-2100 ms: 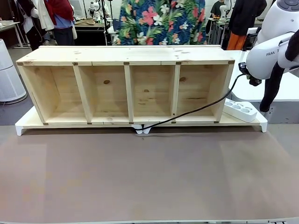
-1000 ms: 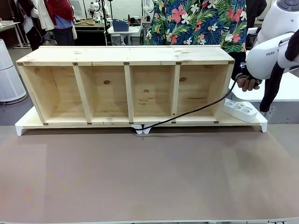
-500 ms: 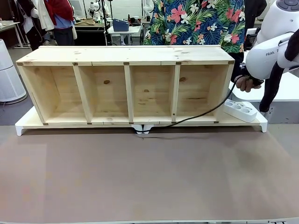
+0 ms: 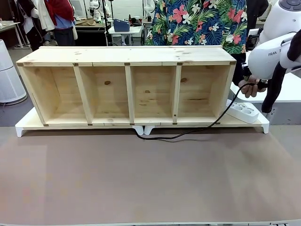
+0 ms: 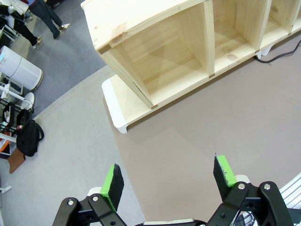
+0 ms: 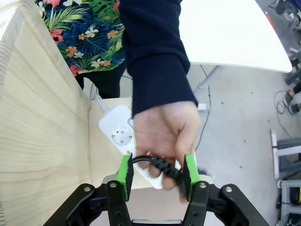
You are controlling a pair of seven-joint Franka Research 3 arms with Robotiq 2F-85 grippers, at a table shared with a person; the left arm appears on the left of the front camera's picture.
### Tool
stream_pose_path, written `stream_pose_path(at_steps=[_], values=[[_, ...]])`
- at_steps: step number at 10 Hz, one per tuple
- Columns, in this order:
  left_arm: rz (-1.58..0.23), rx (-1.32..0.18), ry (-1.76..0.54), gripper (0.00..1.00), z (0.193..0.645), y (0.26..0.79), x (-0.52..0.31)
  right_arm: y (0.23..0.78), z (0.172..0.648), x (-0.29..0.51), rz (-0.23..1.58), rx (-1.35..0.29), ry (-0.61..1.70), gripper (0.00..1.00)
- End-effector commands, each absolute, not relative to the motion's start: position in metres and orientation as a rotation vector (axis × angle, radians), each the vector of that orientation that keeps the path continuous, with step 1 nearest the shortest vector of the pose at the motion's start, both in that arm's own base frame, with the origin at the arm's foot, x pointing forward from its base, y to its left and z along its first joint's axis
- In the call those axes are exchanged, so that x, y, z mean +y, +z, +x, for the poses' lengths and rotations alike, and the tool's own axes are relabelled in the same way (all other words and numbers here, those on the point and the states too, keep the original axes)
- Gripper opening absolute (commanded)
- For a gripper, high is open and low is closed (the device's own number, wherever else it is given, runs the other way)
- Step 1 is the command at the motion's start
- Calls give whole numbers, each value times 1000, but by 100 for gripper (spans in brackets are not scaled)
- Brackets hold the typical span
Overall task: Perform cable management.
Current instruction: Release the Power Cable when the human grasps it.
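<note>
Before me a four-bay wooden shelf [image 4: 127,87] lies on a pale wooden board with white feet [image 4: 23,126]; right of it, a white power strip [image 4: 242,111], possibly unplugged.

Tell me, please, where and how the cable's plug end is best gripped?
Probably by the ribbed strain relief behind the plug, which lies crosswise under the person's hand; come from below, the fingers' open side, pads on its two flanks.
</note>
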State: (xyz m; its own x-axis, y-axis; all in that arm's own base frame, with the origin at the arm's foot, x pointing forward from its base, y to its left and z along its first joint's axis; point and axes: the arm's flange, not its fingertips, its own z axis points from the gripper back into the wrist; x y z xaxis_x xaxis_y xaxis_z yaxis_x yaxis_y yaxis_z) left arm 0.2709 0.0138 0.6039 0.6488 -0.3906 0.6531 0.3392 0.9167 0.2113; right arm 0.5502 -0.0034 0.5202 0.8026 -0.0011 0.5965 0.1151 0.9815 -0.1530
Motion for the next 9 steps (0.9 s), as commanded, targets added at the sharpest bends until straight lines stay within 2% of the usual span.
stream_pose_path(at_steps=[1,2,3,4,9], values=[[66,-763,-404,100,271,604,13,524,554,-4,-162,-631,-40,77],[66,-763,-404,100,271,604,13,525,555,-4,-162,-633,-41,100],[66,-763,-404,100,271,604,13,525,554,-3,-162,-637,-37,97],[66,-763,-404,100,271,604,13,525,553,-2,-164,-641,-30,100],[66,-763,-404,100,271,604,13,527,547,0,-171,-699,-8,100]])
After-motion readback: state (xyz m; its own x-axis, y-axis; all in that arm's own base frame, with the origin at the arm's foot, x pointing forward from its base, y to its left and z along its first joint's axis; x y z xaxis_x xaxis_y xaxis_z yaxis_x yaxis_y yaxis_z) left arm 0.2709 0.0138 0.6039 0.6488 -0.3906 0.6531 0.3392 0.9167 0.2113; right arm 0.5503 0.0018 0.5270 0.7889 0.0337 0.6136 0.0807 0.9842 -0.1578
